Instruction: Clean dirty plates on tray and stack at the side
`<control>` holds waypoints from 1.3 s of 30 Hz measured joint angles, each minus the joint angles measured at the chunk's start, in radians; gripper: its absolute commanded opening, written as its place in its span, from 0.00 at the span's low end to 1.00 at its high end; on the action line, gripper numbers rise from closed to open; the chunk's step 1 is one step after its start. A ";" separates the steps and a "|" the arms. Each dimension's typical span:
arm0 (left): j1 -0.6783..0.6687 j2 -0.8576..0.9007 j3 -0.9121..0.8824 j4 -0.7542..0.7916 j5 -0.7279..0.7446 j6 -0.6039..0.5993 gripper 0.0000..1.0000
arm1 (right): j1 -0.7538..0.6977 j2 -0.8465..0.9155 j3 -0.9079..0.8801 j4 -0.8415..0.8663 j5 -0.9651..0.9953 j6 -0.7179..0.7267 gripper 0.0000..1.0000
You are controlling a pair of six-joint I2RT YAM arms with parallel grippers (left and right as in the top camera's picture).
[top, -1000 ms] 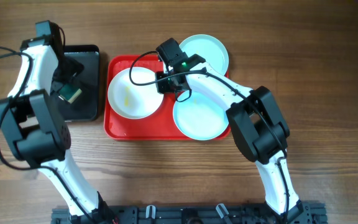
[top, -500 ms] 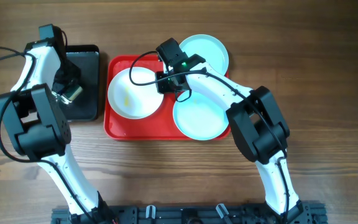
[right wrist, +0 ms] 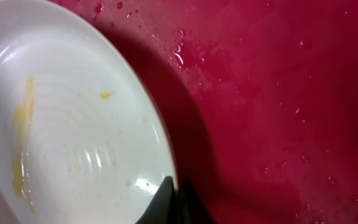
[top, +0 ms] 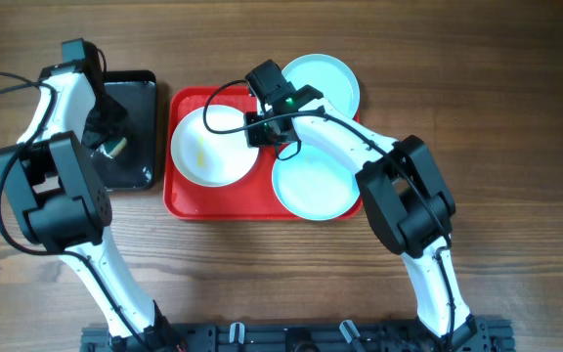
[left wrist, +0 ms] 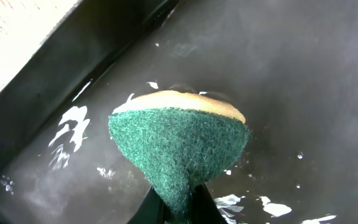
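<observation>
The left fingers (left wrist: 204, 208) are pinched tight on a green-and-yellow scouring sponge (left wrist: 179, 143), inside the wet black tray (left wrist: 291, 74). The right fingers (right wrist: 191, 208) are closed on the right-hand rim of the cream-white plate (right wrist: 67, 124). That plate, smeared with yellow, lies on the left half of the red tray (right wrist: 260, 93), with two turquoise plates (top: 311, 186) just to its right.
</observation>
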 measured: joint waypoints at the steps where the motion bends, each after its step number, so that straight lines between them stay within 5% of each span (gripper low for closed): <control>1: 0.000 0.000 0.000 -0.003 0.007 0.016 0.04 | 0.000 0.000 0.000 0.000 0.000 0.000 0.04; 17: -0.030 -0.309 0.079 -0.101 0.259 0.311 0.04 | 0.000 0.000 0.000 0.000 0.000 0.000 0.04; 29: -0.274 -0.240 -0.056 -0.153 0.349 0.443 0.04 | -0.016 0.000 0.000 -0.001 -0.040 -0.017 0.04; 39: -0.301 -0.202 -0.288 0.133 0.311 0.463 0.04 | -0.042 0.000 0.000 0.000 -0.112 -0.069 0.04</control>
